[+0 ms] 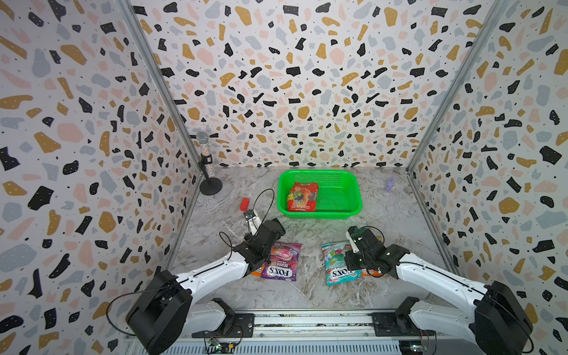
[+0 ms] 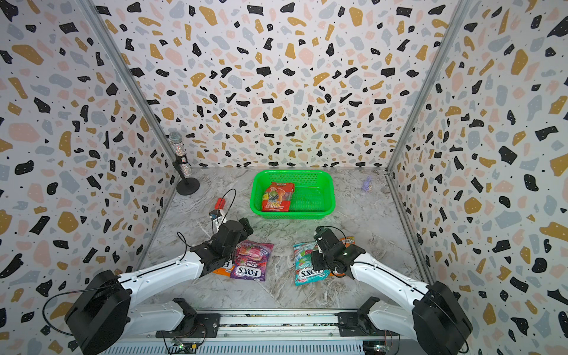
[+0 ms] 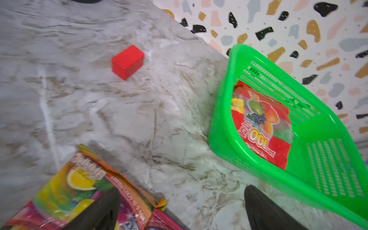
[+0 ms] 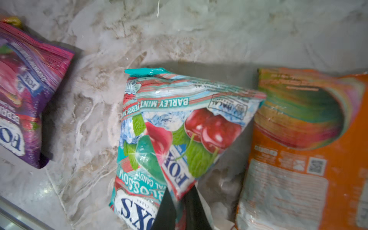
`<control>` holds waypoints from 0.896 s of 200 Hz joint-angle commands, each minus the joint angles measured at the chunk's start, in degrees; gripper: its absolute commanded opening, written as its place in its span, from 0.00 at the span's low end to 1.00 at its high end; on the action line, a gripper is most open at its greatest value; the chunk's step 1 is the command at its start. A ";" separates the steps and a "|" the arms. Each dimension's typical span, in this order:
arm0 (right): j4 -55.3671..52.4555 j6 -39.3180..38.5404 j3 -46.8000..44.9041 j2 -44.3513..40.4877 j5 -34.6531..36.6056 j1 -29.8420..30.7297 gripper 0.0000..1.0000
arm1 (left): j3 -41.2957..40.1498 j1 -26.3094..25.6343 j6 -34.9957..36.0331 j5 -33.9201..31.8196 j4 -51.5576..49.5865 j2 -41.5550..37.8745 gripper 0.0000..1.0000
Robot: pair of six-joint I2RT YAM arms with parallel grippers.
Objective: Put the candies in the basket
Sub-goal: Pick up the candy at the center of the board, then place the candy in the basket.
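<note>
The green basket (image 1: 357,193) stands at the back middle with a red candy bag (image 1: 302,196) lying in it, also seen in the left wrist view as the red bag (image 3: 262,123). My right gripper (image 4: 180,207) is shut on a folded-up part of the teal candy bag (image 4: 179,127), which lies at the front right as the teal bag (image 1: 335,267). An orange bag (image 4: 302,155) lies beside it, partly under the right arm. My left gripper (image 3: 182,209) is open above the edge of an orange bag (image 3: 79,183) and a purple bag (image 1: 282,261).
A small red block (image 1: 245,203) sits left of the basket. A microphone on a stand (image 1: 209,172) is in the back left corner. A small purple object (image 1: 390,183) lies at the back right. Patterned walls close in three sides.
</note>
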 commanded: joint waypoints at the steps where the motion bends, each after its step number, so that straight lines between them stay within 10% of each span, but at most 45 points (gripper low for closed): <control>1: 0.60 -0.61 2.52 -1.59 0.54 0.22 0.00 | -1.09 0.34 -3.94 -6.47 -1.64 -1.57 1.00; 76: -3.68 -3.18 12.10 -2.28 2.42 0.22 0.00 | 0.62 0.38 -0.48 -2.46 -0.76 0.23 1.00; 116: -4.76 -5.76 18.21 -0.19 5.66 0.14 0.00 | 3.67 0.43 18.98 14.94 4.24 0.86 1.00; 179: -10.64 -10.45 35.11 10.44 15.14 -0.92 0.00 | 4.97 0.43 21.70 24.57 7.78 3.78 1.00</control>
